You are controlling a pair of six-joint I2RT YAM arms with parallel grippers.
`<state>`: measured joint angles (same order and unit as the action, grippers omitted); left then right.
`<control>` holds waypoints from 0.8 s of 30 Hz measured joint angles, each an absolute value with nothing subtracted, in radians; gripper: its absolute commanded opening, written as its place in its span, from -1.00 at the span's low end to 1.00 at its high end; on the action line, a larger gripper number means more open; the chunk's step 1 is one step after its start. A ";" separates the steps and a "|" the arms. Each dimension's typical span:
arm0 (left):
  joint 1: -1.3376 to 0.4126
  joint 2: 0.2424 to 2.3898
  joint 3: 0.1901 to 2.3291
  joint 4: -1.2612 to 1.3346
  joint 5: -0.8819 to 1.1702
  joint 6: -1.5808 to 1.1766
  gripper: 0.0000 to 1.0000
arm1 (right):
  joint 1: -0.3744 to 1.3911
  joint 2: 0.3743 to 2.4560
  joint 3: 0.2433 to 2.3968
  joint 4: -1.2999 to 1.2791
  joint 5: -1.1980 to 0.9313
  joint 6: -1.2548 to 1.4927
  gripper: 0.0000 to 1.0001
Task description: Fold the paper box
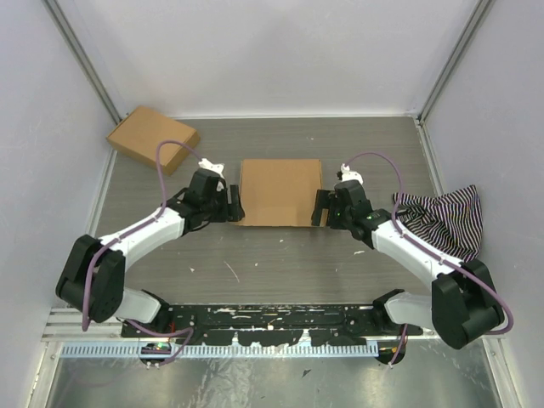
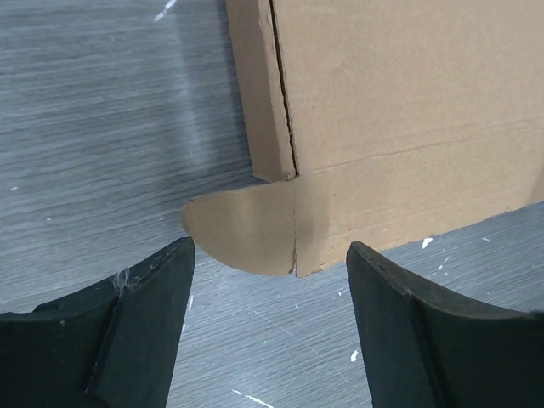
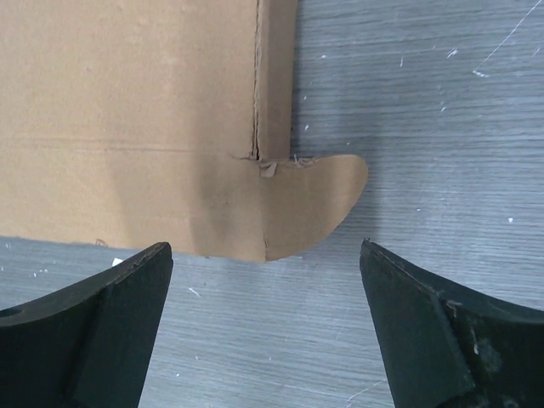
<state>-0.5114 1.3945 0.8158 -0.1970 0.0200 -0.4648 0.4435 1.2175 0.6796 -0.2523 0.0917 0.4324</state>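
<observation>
The paper box (image 1: 280, 191) lies flat at the middle of the worktop (image 1: 280, 263). The left claw (image 1: 234, 204) sits just beside its near-left corner and the right claw (image 1: 321, 206) just beside its near-right corner. A second box (image 1: 153, 138) lies far left. A cloth (image 1: 442, 219) lies at the right edge.

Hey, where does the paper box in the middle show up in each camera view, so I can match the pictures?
Top external: paper box mid table, between left gripper and right gripper.
Left wrist: paper box fills the upper right, its rounded tab near centre.
Right wrist: paper box fills the upper left, its rounded tab near centre.
Shared landmark: the grey wood-grain table under it.
</observation>
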 measured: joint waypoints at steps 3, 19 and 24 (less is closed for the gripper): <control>-0.522 1.430 0.816 -0.196 0.029 -0.464 0.55 | 0.444 1.222 0.680 -0.237 0.118 0.431 0.89; -0.545 1.492 0.845 -0.199 0.035 -0.449 0.52 | 0.463 1.349 0.693 -0.169 0.102 0.421 0.69; -0.555 1.514 0.850 -0.199 0.040 -0.443 0.49 | 0.464 1.349 0.696 -0.155 0.102 0.421 0.67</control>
<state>-0.5549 1.5143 0.8497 -0.1993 0.0402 -0.4431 0.4641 1.3495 0.6964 -0.1551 0.1024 0.4210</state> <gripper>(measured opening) 0.757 0.844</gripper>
